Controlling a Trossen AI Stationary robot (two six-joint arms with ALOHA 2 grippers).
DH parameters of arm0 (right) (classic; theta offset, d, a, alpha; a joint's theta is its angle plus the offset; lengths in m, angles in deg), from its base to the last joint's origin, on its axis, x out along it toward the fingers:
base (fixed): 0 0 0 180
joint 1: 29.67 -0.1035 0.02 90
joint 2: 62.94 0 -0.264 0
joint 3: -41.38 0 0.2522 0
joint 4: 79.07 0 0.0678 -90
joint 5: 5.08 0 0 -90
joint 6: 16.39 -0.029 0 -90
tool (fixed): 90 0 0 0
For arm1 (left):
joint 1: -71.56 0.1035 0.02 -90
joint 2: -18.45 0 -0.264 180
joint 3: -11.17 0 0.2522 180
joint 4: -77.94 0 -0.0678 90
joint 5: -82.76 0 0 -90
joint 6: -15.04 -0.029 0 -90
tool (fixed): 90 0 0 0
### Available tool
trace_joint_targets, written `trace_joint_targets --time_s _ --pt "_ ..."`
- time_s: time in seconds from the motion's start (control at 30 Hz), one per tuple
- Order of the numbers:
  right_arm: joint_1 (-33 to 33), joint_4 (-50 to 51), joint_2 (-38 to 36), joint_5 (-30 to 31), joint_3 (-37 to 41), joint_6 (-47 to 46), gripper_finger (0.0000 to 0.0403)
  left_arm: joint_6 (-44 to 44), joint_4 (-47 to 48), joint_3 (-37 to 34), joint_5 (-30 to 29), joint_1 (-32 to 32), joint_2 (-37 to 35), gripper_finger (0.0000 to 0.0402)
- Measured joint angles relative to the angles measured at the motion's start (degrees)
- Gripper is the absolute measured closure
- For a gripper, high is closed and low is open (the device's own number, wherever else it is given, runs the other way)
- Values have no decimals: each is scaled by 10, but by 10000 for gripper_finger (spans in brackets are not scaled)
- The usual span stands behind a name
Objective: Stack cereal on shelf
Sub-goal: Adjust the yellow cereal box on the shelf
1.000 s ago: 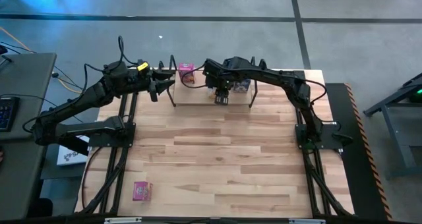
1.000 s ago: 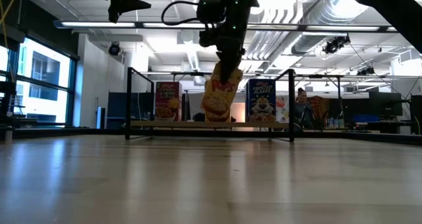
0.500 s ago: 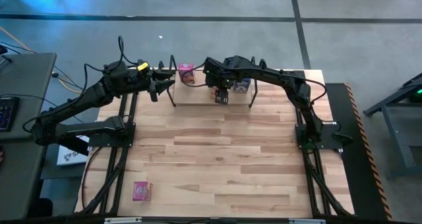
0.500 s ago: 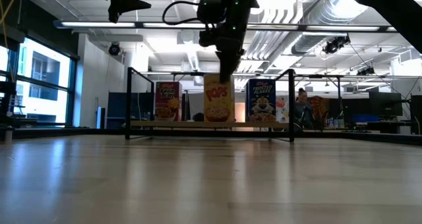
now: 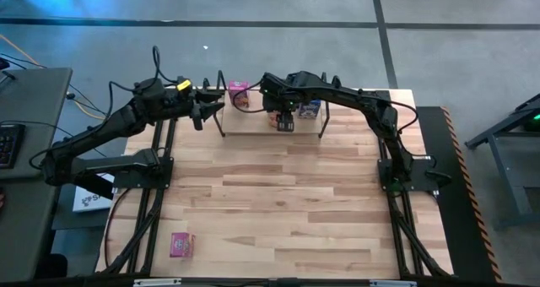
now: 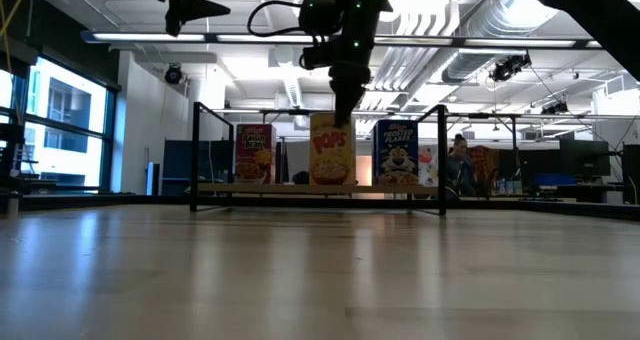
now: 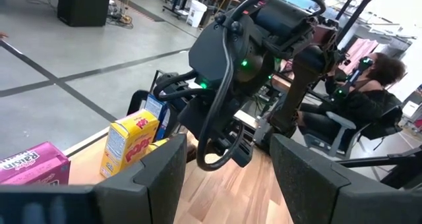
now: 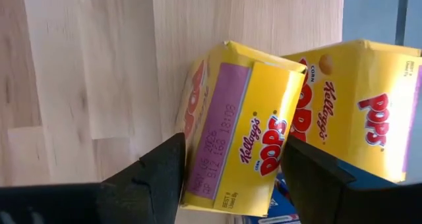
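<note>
The right gripper (image 6: 341, 118) hangs over the yellow Pops box (image 6: 332, 161) standing on the shelf (image 6: 300, 189), fingers spread, holding nothing. The left gripper (image 5: 205, 111) waits left, fingers apart and empty.

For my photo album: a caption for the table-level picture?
Yellow cereal box upright on the shelf between pink and blue boxes.

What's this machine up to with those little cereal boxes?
It is lining cereal boxes up on a low wooden shelf at the far side of the table. The right gripper sits just above a yellow box, which stands upright on the shelf between a pink box and a blue box; its fingers are open. The left gripper waits open beside the shelf. Another pink box lies on the table's near side.
</note>
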Motion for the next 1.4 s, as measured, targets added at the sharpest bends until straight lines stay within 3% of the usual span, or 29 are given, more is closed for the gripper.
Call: trace_joint_targets --time_s 0.2,0.47,1.03,1.23,1.4 --pt "0 8 -3 21 -5 16 187 0 0 0 0 0 13 193" --pt "11 34 -4 22 -70 24 187 -1 0 0 0 0 36 193" --pt "48 66 -4 -81 -104 -25 187 -36 -24 0 -5 0 36 193" --pt "48 66 -29 -84 -104 -28 187 -36 -35 0 -9 0 35 193" --pt "46 65 -53 -96 -104 -86 187 -54 -33 0 -8 0 25 193"
